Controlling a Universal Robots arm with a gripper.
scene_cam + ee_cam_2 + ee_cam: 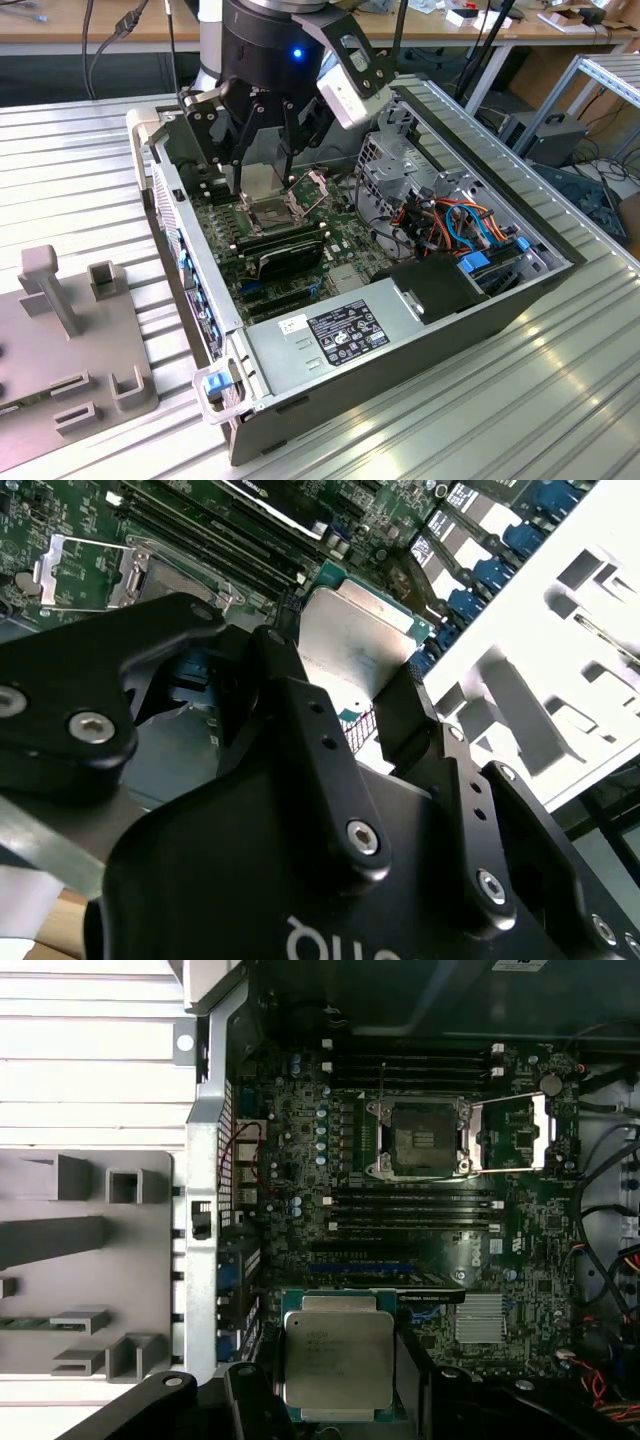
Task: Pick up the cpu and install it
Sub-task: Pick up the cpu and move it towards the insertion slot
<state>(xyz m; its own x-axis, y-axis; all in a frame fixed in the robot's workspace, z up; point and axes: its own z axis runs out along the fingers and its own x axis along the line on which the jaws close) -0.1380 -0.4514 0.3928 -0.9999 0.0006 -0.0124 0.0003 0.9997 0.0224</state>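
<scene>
The black two-fingered gripper pinches the cpu by two opposite edges, one finger pressed to each side. The cpu, a flat square chip with a dull silver-grey top, hangs in the air inside the open computer case, close above the socket and not seated in it. In the first wrist view the socket lies open on the green motherboard, its metal frame swung back to one side. Long memory slots run along both sides of the socket. Past one row of slots sits a larger black oblong card. Farther from the socket, at the case's near end in the exterior view, is a grey box-shaped power supply. A bundle of orange and blue cables fills the corner well away from the socket. Outside the case wall, a grey fixture with upright posts stands on the ribbed metal table.
</scene>
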